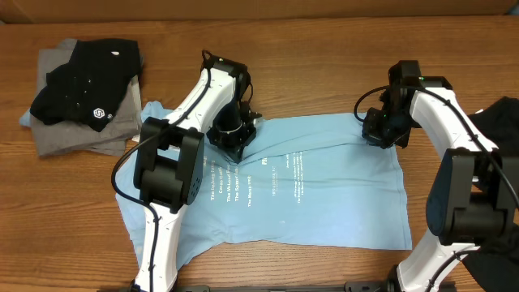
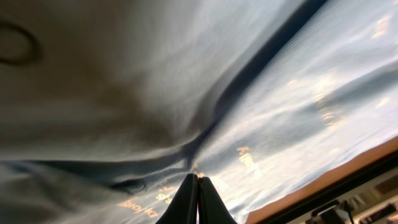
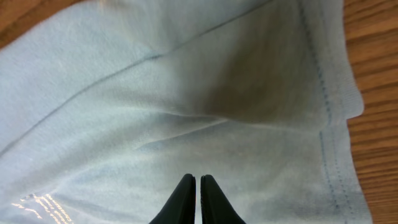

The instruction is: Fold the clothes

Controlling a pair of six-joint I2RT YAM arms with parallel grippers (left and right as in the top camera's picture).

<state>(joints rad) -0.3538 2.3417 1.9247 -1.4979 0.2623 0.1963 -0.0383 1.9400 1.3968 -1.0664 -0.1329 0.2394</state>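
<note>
Left end effector (image 2: pixel 198 182): tapered black fingers pressed together, tips at a raised crease; whether they pinch it is unclear.
Right end effector (image 3: pixel 197 182): fingers nearly touching, over soft knit beside a stitched hem.
T-shirt (image 1: pixel 324 195): light blue, white lettering, rumpled mid-worktop; end effectors at its 11 and 1 o'clock.
Pile: black shirt (image 1: pixel 89 81) on grey shirt (image 1: pixel 61 134), 10 o'clock.
Worktop (image 1: pixel 324 49): wood grain.

The light blue short-sleeved cloth T-shirt (image 1: pixel 324 195) looks soft, matt and finely knit, with a stitched hem. Its white printed lettering (image 1: pixel 288 178) catches the light. The brown wooden table (image 1: pixel 324 57) shows grain and a mild sheen. The black cloth shirt (image 1: pixel 85 85) and the grey cloth garment (image 1: pixel 65 138) are matt. The left tool (image 2: pixel 198 179) and the right tool (image 3: pixel 197 179) are smooth and dull black.
</note>
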